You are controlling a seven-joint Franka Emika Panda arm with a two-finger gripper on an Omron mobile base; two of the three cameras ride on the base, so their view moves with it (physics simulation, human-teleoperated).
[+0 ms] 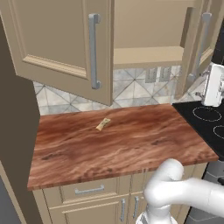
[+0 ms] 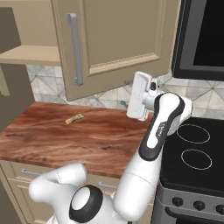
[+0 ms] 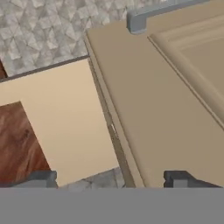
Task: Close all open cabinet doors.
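— Rising beside the stove, how is the arm [image 2: 159, 127] posed?
— Bent at the elbow; gripper [image 3: 111, 177] spread wide, nothing grasped. The right cabinet door [image 3: 175, 100], swung open, is seen just ahead.

The white arm rises from its base, elbow bent, forearm reaching up and forward. The wrist is raised high, with the claw [image 3: 111, 178] pointing away. Both dark fingertips [image 3: 43, 177] stand well apart, nothing between them.
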